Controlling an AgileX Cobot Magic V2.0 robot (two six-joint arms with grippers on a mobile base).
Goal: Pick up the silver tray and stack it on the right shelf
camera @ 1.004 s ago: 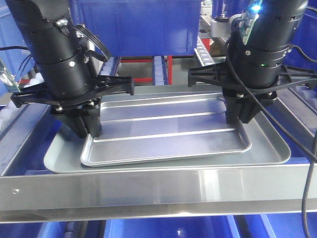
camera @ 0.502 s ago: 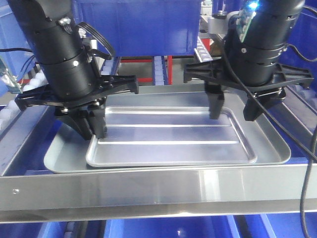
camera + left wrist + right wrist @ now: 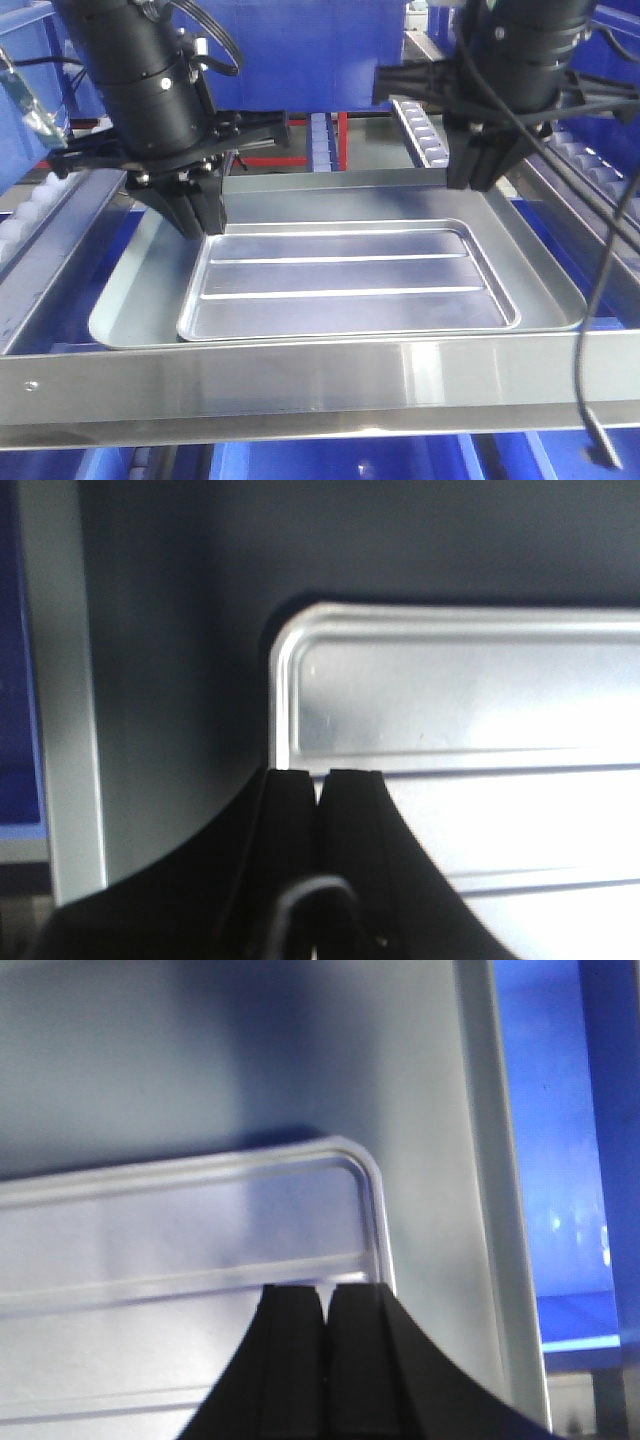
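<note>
Lying flat – silver tray (image 3: 345,285) inside grey tray (image 3: 540,290) rim.

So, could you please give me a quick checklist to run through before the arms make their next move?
1. Silver tray lies flat inside the larger grey tray: ok.
2. Left gripper shut and empty, off the silver tray's rim: ok.
3. Right gripper shut and empty: ok.
4. Both grippers lifted above the trays in the front view: ok.
5. Silver tray set square within the grey tray: ok.
6. Trays resting on the right shelf rails: cannot tell, rails hidden beneath.
</note>
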